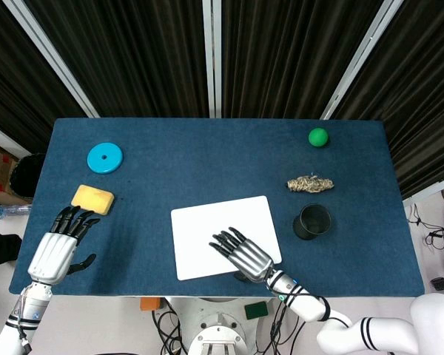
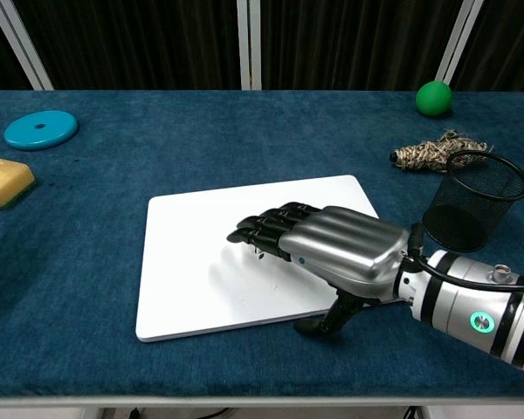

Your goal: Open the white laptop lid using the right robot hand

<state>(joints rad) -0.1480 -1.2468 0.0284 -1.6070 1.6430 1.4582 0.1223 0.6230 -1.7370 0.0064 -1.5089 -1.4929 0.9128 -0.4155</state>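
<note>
The white laptop (image 1: 214, 222) (image 2: 201, 253) lies closed and flat on the blue table, near its front edge. My right hand (image 1: 244, 253) (image 2: 332, 244) is palm down over the lid's near right part, fingers stretched out across the white surface. Its thumb (image 2: 327, 321) hangs at the lid's front edge, over the cloth. Whether the fingers touch the lid is unclear. My left hand (image 1: 59, 244) hovers over the table's near left, fingers extended and apart, holding nothing; the chest view does not show it.
A black mesh cup (image 1: 312, 222) (image 2: 472, 205) stands just right of the laptop, close to my right wrist. Behind it lie a rope bundle (image 1: 310, 183) (image 2: 432, 153) and a green ball (image 1: 318, 137) (image 2: 434, 97). At the left are a yellow sponge (image 1: 92, 197) (image 2: 2, 181) and a blue disc (image 1: 104, 157) (image 2: 40, 128).
</note>
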